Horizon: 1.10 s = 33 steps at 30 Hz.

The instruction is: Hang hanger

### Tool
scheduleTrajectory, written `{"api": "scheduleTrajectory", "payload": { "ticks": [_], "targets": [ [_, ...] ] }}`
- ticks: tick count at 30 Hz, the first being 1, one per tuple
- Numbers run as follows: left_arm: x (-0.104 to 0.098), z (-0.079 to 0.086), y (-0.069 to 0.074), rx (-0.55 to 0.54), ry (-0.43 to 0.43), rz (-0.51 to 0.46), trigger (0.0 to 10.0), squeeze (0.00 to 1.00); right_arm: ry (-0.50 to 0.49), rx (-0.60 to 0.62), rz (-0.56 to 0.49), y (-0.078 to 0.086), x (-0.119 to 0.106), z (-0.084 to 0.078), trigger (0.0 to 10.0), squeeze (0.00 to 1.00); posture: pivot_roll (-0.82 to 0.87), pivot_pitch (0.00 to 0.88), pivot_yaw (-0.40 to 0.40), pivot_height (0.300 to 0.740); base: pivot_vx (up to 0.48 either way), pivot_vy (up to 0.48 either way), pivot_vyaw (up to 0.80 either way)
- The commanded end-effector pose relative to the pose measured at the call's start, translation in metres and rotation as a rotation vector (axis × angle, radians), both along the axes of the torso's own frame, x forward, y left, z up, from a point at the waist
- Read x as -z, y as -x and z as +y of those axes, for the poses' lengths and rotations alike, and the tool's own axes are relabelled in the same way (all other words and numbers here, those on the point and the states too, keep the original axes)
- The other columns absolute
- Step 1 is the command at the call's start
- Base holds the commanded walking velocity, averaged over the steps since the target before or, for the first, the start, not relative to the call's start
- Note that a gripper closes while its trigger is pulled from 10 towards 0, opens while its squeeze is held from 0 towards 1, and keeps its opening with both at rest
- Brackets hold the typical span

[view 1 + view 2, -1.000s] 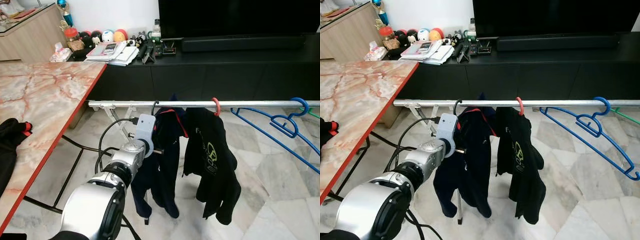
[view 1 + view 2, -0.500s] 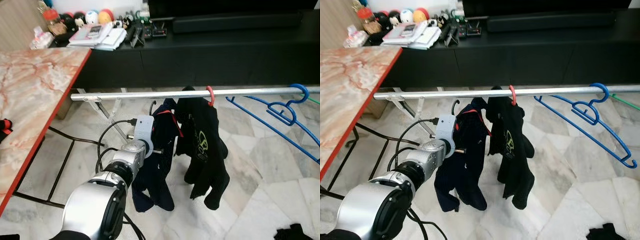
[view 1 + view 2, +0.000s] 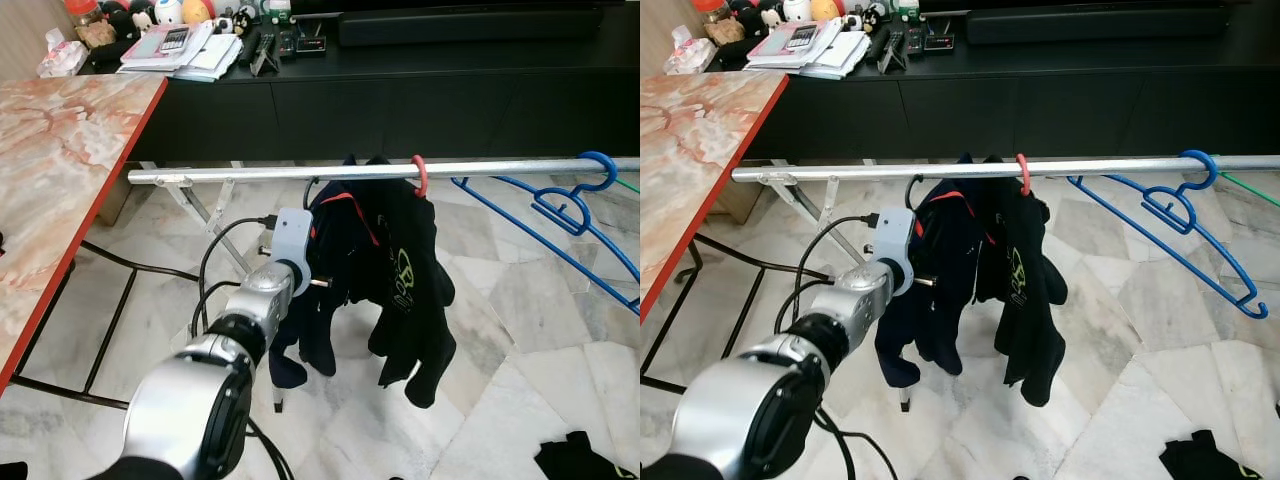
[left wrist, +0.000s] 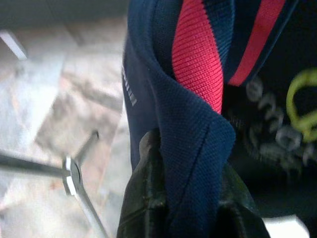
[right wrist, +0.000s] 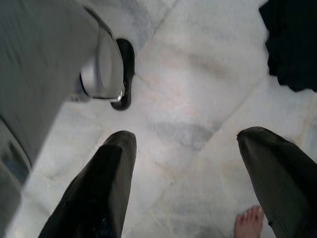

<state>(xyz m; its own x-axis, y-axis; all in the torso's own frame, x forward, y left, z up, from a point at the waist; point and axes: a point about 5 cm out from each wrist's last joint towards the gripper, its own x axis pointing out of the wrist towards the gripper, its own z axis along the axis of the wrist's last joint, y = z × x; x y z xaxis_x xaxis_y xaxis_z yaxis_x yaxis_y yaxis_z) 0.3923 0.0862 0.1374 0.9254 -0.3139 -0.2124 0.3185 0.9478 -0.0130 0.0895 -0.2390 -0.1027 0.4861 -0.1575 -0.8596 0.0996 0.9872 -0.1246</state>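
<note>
Under the rail [image 3: 250, 174], near its left end, the hanger [image 3: 309, 190] with the navy garment [image 3: 335, 260] has its black hook at the bar; whether it is seated over it I cannot tell. The left gripper [image 4: 190, 198] is clamped on a fold of that navy cloth, just below the rail, so the hook lies up and ahead of the fingers [image 4: 143, 198], with the rail running crosswise. The right gripper [image 5: 190, 168] hangs spread wide and holding nothing above the marble floor [image 5: 198, 99]. Beside the navy piece hangs a black garment [image 3: 410, 290] on a red hook [image 3: 420, 175]; its yellow-green emblem is unreadable. A blue hanger sits toward the right end.
</note>
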Motion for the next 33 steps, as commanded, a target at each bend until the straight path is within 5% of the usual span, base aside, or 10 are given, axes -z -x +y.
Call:
{"api": "scheduleTrajectory", "payload": {
  "ticks": [1, 5, 12, 13, 15, 18, 29, 33],
  "targets": [
    [0.021, 0.008, 0.009, 0.009, -0.036, 0.038, 10.0, 0.00, -0.007, -0.005, 0.048, 0.010, 0.003, 0.001, 10.0, 0.00, 0.00, 0.204, 0.045, 0.740, 0.000, 0.000, 0.00],
    [0.048, 0.027, 0.025, -0.018, -0.017, 0.040, 10.0, 0.00, -0.009, -0.012, 0.035, 0.000, 0.002, 0.003, 10.0, 0.00, 0.01, 0.178, 0.044, 0.740, 0.000, 0.000, 0.00],
    [0.075, 0.099, 0.071, -0.219, -0.003, -0.055, 10.0, 0.00, -0.013, -0.012, 0.006, -0.023, -0.001, 0.011, 10.0, 0.00, 0.04, 0.113, 0.055, 0.740, 0.000, 0.000, 0.00],
    [0.075, 0.099, 0.071, -0.219, -0.003, -0.055, 10.0, 0.00, -0.013, -0.012, 0.006, -0.023, -0.001, 0.011, 10.0, 0.00, 0.04, 0.113, 0.055, 0.740, 0.000, 0.000, 0.00],
    [0.081, 0.130, 0.102, -0.260, -0.044, -0.081, 10.0, 0.00, -0.014, -0.016, 0.000, -0.032, -0.003, 0.013, 10.0, 0.00, 0.07, 0.085, 0.057, 0.740, 0.000, 0.000, 0.00],
    [0.083, 0.149, 0.120, -0.306, -0.063, -0.075, 10.0, 0.00, -0.014, -0.016, -0.006, -0.039, -0.004, 0.015, 10.0, 0.00, 0.09, 0.060, 0.061, 0.740, 0.000, 0.000, 0.00],
    [0.086, 0.155, 0.157, -0.350, -0.030, -0.043, 10.0, 0.00, -0.015, -0.026, -0.034, -0.057, -0.010, 0.017, 10.0, 0.00, 0.11, 0.021, 0.046, 0.740, 0.000, 0.000, 0.00],
    [0.090, 0.141, 0.166, -0.311, 0.013, -0.008, 10.0, 0.00, -0.015, -0.038, -0.032, -0.061, -0.011, 0.019, 10.0, 0.00, 0.12, 0.000, 0.045, 0.740, 0.000, 0.000, 0.00]
  ]
}}
